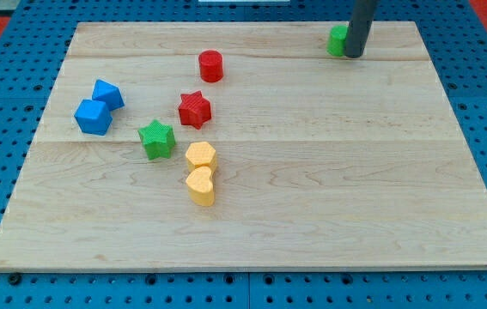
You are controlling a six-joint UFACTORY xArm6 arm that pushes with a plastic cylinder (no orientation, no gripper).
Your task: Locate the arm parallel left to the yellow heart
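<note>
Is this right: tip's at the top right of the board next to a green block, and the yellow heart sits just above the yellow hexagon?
Not quite. The camera view shows the yellow heart just below the yellow hexagon, touching it, not above. The rest holds: my tip is at the board's top right, beside the green block, far from the heart.

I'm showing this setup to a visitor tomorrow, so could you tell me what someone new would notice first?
First, the dark rod at the view's top right, my tip down on the wooden board beside a partly hidden green block. Next, the loose cluster at centre-left: the yellow heart touching a yellow hexagon, with a green star, red star, red cylinder and two blue blocks around them.
</note>
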